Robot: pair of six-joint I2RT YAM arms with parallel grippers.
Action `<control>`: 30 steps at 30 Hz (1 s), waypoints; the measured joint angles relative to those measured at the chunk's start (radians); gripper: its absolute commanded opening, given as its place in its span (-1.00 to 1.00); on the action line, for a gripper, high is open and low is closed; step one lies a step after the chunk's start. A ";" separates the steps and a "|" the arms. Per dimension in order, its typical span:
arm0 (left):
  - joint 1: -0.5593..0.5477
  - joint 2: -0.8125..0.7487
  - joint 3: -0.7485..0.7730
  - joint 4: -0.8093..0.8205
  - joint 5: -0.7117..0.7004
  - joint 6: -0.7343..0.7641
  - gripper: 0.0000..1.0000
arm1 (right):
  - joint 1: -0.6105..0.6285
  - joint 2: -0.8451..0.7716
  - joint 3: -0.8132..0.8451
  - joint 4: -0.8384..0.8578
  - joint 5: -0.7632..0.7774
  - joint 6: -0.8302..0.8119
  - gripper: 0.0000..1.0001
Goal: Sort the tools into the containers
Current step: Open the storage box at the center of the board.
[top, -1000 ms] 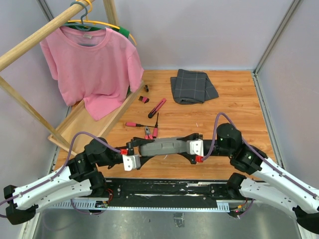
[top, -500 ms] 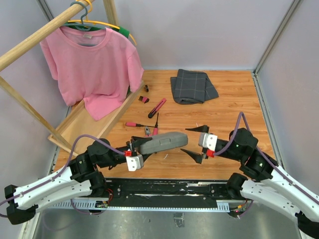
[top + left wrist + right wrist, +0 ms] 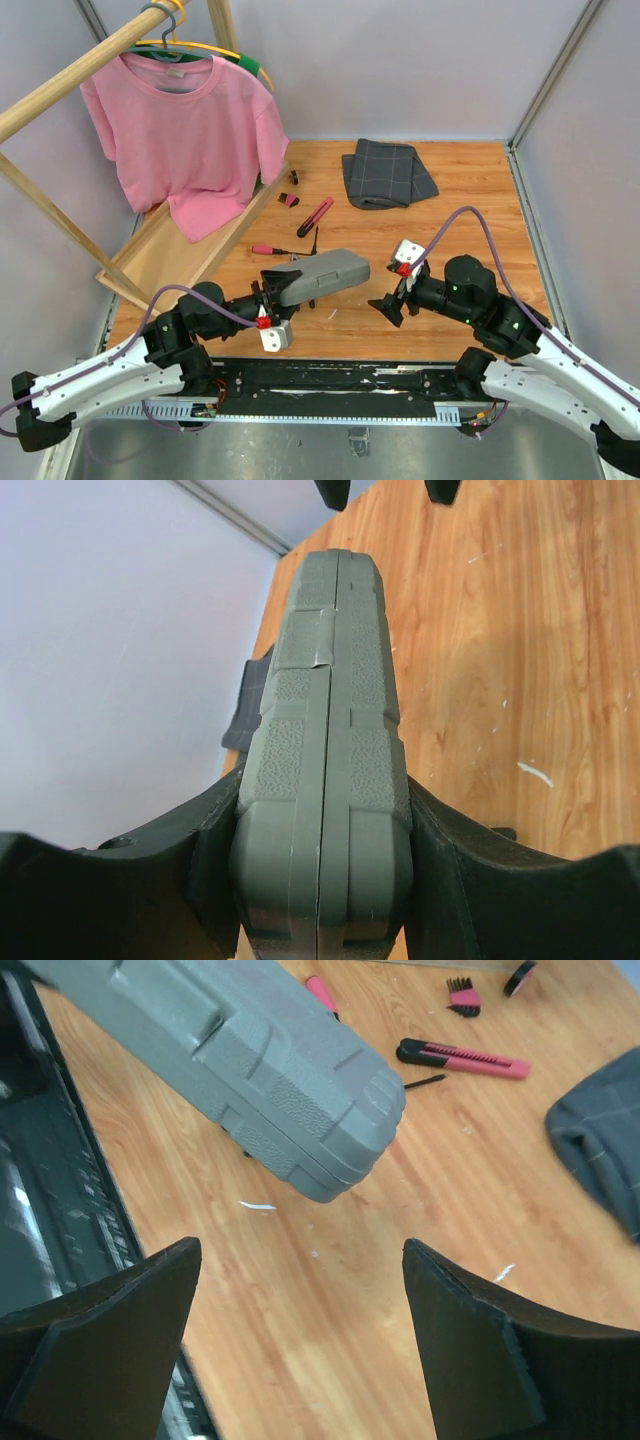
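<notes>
Gripping one end of the grey tool case, the left hand pinches it between both fingers. Case is closed, tilted and raised above the table, with its free end pointing toward the right hand. Right hand is spread wide, holds nothing, sits near that free end, not touching. Pink utility knife and pink-handled screwdriver lie on the table beyond the case. Folded grey cloth lies at the far side.
</notes>
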 measured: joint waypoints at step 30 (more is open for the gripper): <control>0.000 -0.069 -0.094 0.165 0.048 0.350 -0.99 | 0.000 0.081 0.060 0.321 -0.477 -0.226 0.62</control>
